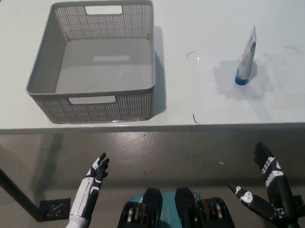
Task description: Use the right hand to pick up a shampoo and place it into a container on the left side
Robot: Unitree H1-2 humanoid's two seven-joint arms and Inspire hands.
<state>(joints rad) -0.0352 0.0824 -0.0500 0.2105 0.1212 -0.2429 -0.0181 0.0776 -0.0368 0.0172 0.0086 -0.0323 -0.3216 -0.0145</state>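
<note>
A white shampoo tube [246, 58] with a blue cap stands cap-down on the white table [202, 97], at the right. A grey perforated basket [98, 61] sits on the table's left half with nothing in it. My black right hand [267, 177] hangs below the table's front edge at the lower right, open with fingers together, well short of the tube. My white left hand [94, 178] rests low at the lower left, also open and holding nothing.
The table's front edge [153, 128] runs across the picture above both hands. A dark table leg [12, 191] slants down at the far left over a grey floor.
</note>
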